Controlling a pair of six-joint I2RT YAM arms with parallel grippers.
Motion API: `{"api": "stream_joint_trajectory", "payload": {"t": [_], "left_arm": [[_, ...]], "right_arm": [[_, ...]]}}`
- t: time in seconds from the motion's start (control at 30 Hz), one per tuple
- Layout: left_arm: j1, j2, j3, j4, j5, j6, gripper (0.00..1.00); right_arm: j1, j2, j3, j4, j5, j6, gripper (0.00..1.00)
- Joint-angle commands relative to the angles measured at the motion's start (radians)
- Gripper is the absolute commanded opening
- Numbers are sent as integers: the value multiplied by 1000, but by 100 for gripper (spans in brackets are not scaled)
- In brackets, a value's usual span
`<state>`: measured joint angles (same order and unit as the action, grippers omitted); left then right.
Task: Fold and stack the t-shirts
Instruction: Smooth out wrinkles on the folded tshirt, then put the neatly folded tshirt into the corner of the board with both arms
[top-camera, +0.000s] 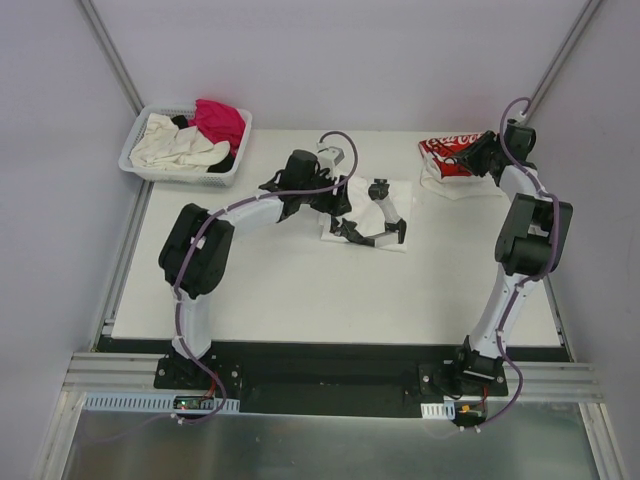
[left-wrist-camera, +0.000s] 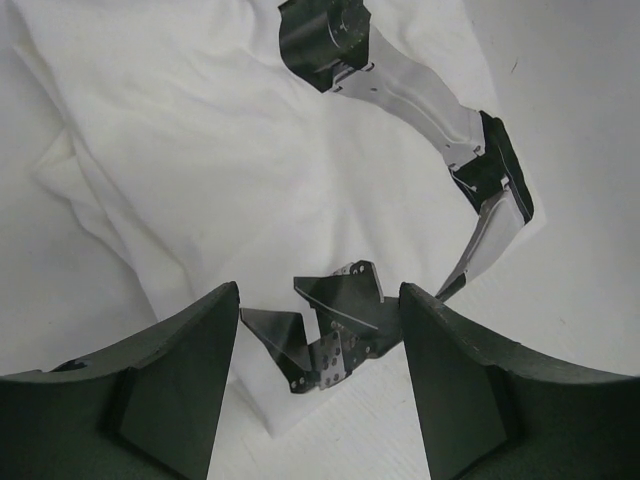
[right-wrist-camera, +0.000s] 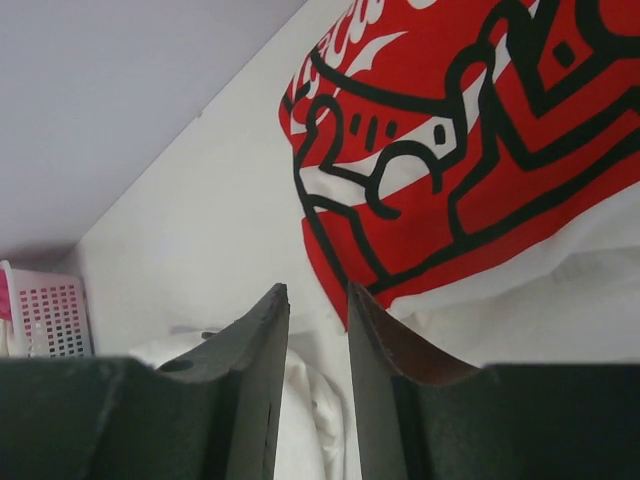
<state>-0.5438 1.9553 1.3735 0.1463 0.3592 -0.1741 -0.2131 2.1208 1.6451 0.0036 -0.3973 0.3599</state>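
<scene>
One printed t-shirt (top-camera: 447, 158) lies at the table's (top-camera: 300, 290) far-right corner

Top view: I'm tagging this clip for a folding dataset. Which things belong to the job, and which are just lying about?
Job: white t-shirt mid-table; red-print t-shirt far right; cream shirt, magenta shirt and black shirt, heaped far left.
Lying about: white slotted basket that holds those three.
</scene>
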Motion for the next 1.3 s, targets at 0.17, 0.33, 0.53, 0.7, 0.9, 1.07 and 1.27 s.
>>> {"api": "stream_joint_trajectory", "payload": {"t": [0.17,0.33,0.53,0.7,0.9,1.07,1.27], "left_arm": [[-13,116,148,90,78,-163,64],[-13,197,210,133,106,-244,64],[-13,255,158,267,99,-466,63],[-16,243,-92,585,101,-750,61],[-19,194,-293,762,28,-959,60],[-15,120,-393,776,-92,-1010,59],[11,-36,-452,693,-244,-929,58]], "right_arm": [[-45,146,151,13,-37,62,32],[-78,217,183,22,-73,106,33],[-100,228,136,47,-88,169,33],[-114,214,87,56,-95,189,34],[-126,170,48,49,-77,208,34],[-128,142,51,1,-48,205,35],[-123,77,12,-108,-20,185,36]]}}
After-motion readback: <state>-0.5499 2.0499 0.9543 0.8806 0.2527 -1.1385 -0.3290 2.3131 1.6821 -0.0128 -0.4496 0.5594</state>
